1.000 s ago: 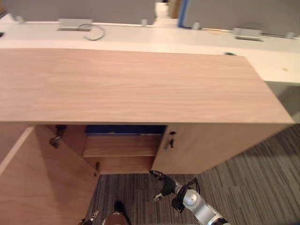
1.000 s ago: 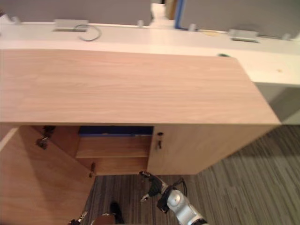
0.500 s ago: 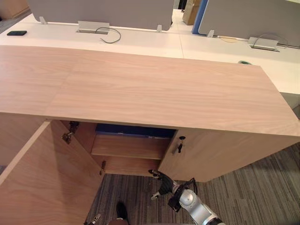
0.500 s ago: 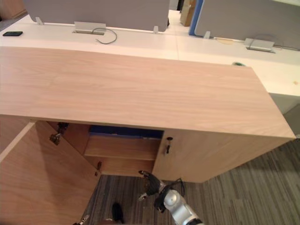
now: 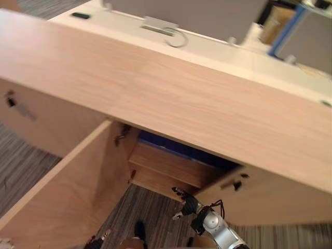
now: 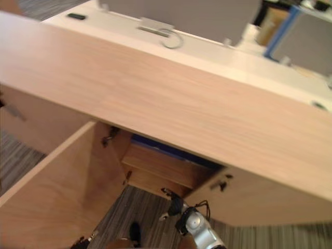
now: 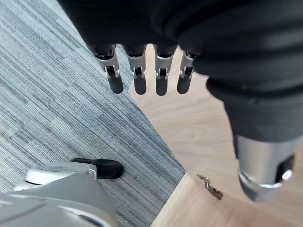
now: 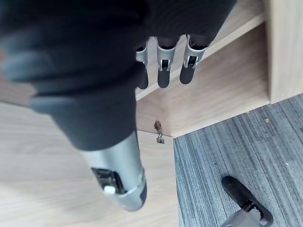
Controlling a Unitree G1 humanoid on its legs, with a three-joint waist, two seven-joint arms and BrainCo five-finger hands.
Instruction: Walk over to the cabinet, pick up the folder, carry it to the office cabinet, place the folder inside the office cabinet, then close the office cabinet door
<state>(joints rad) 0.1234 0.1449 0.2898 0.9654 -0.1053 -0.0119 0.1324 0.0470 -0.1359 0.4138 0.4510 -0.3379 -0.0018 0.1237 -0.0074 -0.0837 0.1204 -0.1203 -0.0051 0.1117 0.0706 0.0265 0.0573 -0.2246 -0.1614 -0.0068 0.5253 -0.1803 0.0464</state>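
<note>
The blue folder [image 5: 181, 149] lay on the cabinet [image 5: 207, 104] shelf, so you needed no grip. Your right hand [image 5: 188, 203] hung at 6 o'clock and your left hand [image 7: 139, 75] by the open door [image 5: 67, 192] at 7 o'clock, both empty with fingers straight, placed to swing it shut.

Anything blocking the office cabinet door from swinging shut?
Maybe the right hand: it hangs open in front of the opening, where the open door would sweep. The blue folder lies inside on the shelf. Nothing else visible in the path but the left hand.

Office cabinet [image 5: 181, 98] matt light woodgrain; carpet [image 7: 47, 104] grey ribbed weave; hinge [image 7: 210, 187] bright metal
</note>
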